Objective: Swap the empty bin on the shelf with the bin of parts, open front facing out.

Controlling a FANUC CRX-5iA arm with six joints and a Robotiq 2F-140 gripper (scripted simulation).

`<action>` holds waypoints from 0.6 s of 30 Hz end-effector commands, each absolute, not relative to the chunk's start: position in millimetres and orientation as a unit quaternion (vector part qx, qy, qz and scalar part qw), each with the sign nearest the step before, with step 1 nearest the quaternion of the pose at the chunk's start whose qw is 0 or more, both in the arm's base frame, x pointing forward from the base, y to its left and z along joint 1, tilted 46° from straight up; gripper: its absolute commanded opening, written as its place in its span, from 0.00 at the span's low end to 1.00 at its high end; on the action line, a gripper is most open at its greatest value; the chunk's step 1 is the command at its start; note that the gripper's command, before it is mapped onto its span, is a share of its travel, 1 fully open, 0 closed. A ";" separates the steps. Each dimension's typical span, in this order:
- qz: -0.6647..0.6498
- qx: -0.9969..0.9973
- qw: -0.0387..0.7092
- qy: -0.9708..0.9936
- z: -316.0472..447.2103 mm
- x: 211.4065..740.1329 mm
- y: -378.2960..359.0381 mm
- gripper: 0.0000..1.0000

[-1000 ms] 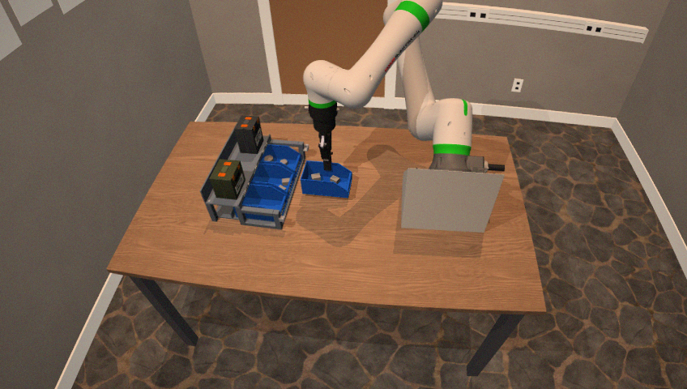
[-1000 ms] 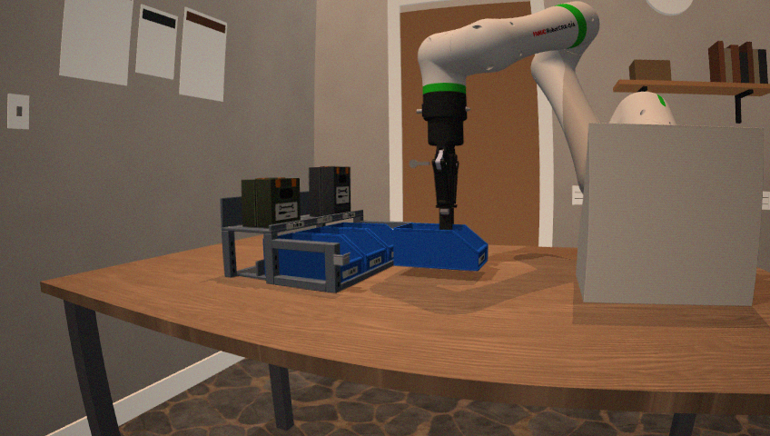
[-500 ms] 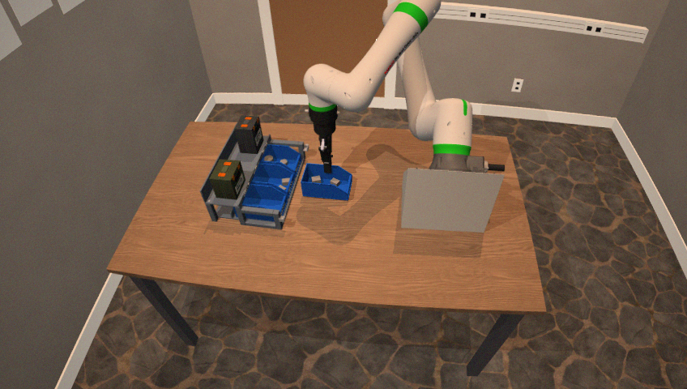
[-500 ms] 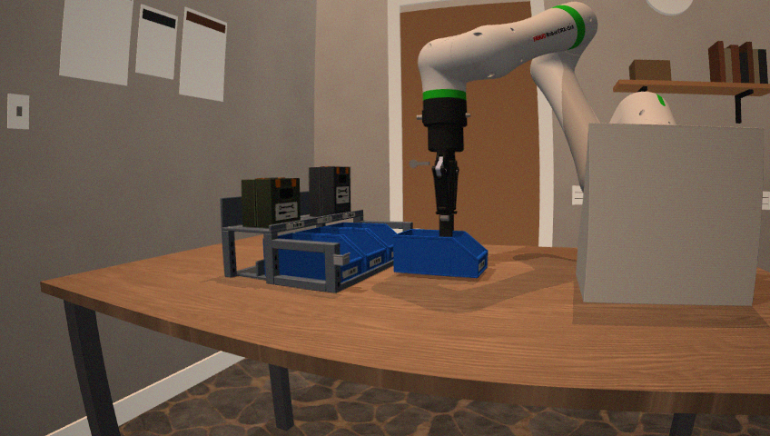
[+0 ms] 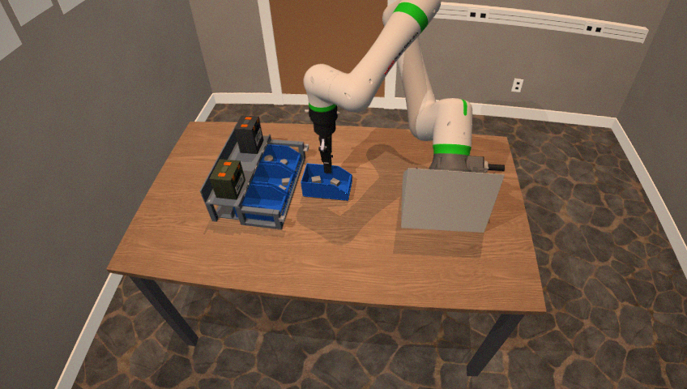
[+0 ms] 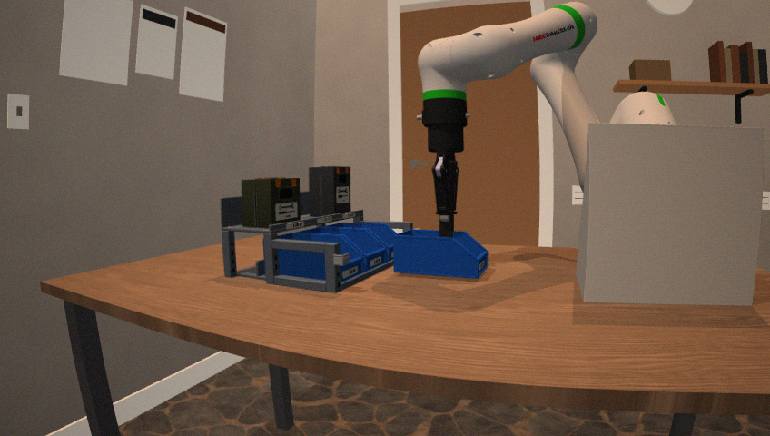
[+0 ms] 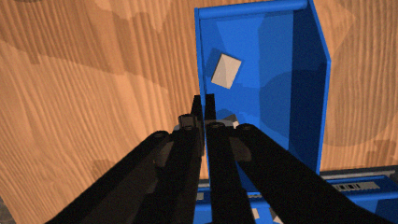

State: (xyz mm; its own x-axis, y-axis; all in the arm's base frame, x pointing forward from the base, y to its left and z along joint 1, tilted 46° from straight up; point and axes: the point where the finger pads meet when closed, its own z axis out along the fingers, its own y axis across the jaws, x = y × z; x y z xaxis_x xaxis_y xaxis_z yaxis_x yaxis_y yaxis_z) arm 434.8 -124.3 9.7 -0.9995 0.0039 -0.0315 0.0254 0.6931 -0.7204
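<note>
The blue open bin with parts (image 5: 337, 194) (image 6: 438, 260) (image 7: 280, 70) stands upright on the table, just right of the shelf (image 5: 211, 207) (image 6: 302, 245). Tan parts (image 5: 316, 179) (image 7: 226, 71) lie inside it. My gripper (image 5: 327, 168) (image 6: 446, 229) (image 7: 206, 107) points straight down and is shut on the bin's side wall near its middle. The shelf holds three blue bins in a row under a low board. The nearest bin (image 5: 260, 197) (image 6: 302, 264) shows no parts. The middle bin (image 5: 275, 178) and the far bin (image 5: 282, 156) hold parts.
Two dark boxes (image 5: 227, 179) (image 5: 249, 134) (image 6: 275, 201) (image 6: 331, 189) stand on the shelf's top board. A tall grey box (image 5: 450, 199) (image 6: 669, 213) stands at the right, in front of the arm's base. The wooden table (image 5: 313, 270) extends forward.
</note>
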 end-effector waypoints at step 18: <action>-0.391 0.008 0.014 0.920 5.4 435.6 -128.4 0.10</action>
